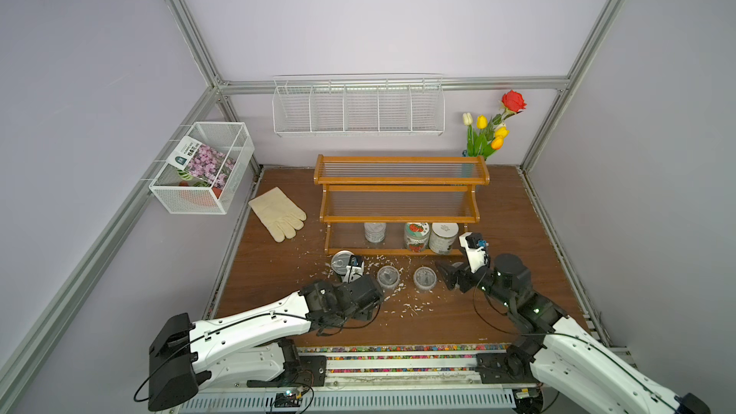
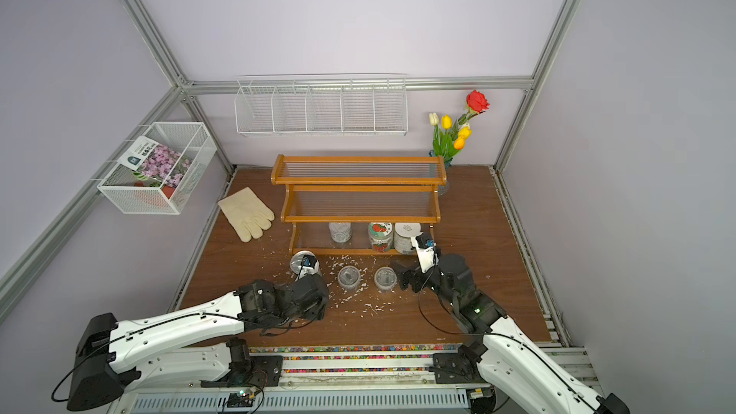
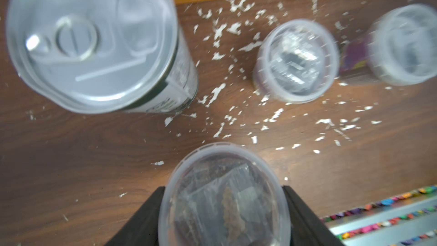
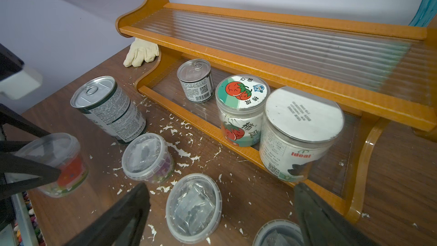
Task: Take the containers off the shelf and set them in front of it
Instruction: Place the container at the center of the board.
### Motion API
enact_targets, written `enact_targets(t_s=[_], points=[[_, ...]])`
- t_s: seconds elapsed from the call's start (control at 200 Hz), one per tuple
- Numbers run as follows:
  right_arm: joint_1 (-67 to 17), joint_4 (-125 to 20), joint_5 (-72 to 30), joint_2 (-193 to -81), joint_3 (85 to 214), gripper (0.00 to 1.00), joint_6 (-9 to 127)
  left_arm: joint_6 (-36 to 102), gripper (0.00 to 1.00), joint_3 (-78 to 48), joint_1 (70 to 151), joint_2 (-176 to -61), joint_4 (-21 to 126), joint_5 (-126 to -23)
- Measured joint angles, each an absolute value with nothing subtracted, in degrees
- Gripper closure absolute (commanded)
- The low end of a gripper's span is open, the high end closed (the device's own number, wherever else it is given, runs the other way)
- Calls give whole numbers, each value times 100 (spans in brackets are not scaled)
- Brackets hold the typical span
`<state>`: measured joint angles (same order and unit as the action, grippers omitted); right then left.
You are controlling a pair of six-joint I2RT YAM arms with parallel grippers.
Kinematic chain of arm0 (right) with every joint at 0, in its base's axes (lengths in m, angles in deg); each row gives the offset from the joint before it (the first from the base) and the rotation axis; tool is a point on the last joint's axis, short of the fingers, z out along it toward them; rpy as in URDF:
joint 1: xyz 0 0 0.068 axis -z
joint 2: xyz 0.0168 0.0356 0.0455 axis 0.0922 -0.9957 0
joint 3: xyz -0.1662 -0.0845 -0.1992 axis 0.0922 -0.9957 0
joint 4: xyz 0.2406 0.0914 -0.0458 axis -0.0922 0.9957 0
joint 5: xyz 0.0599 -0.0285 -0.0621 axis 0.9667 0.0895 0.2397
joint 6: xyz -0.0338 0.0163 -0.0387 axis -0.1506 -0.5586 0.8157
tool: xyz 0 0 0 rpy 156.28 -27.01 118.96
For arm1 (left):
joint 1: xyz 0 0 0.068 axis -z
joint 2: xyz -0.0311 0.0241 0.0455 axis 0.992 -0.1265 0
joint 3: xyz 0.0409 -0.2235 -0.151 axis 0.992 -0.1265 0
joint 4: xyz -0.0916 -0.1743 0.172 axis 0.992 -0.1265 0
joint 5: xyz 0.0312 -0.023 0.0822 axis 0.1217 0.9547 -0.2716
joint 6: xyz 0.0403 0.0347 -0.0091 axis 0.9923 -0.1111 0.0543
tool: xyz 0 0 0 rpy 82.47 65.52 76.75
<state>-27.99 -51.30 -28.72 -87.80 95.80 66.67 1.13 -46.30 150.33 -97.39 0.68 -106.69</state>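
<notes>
Currently on the shelf: the shelf (image 1: pixel 400 181) stands midway along the counter's (image 1: pixel 278 312) back edge. Only its bottom tier is filled, holding a small tin (image 1: pixel 375 231), a red-fruit jar (image 1: pixel 416 236) and, touching that, a white-lid jar (image 1: pixel 443 237).
Already in front: a big tin (image 1: pixel 341 262) stands by the shelf's left foot. A loose tub (image 1: pixel 388 276) and a second tub (image 1: pixel 425 278) sit side by side toward the counter's middle, and a low tub (image 4: pixel 276 233) is just under the right arm.
Left claw (image 3: pixel 223 187): its jaws press both sides of a held tub (image 3: pixel 223 209), nearer the front edge than the big tin. I cannot tell whether the tub's base touches the counter.
Right claw (image 4: pixel 220 185): spread wide and empty, facing the white-lid jar from the front.
Progress, judged: four containers are down, a fifth is still held and three remain.
Handling, tubs: probably light with thin, springy walls. Pinch gently across the body below the lid rim.
Handling, jars: smooth, wide clear plastic that likely needs nearly the full spread. Take them at mid-height from the front, since the tier above overhangs.
Handling, tin: stiff, slick and probably heavier, so grip it squarely across the wall.
Risk: the jars touch, so a jaw could nudge the neighbour.
Litter: white flakes (image 1: pixel 414 308) lie among the tubs.
</notes>
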Motion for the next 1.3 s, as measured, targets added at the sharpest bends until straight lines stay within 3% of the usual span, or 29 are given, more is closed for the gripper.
enact_targets(t_s=[0.55, 0.76, 0.945, 1.3], points=[[-2926, -5281, -2877, -8840, 9580, 2, 6765, -705, 29, -5255, 15120, -9704, 53, -10966], [-2926, -5283, -2877, -8840, 9580, 2, 6796, -810, 12, -5338, 15129, -9704, 27, -11014], [-2926, -5283, -2877, -8840, 9580, 2, 6796, -816, 7, -5332, 15129, -9704, -76, -11165], [-3120, -5609, -2769, -9135, 9580, 2, 6634, -777, 5, -4409, 15124, -9601, -738, -11825]])
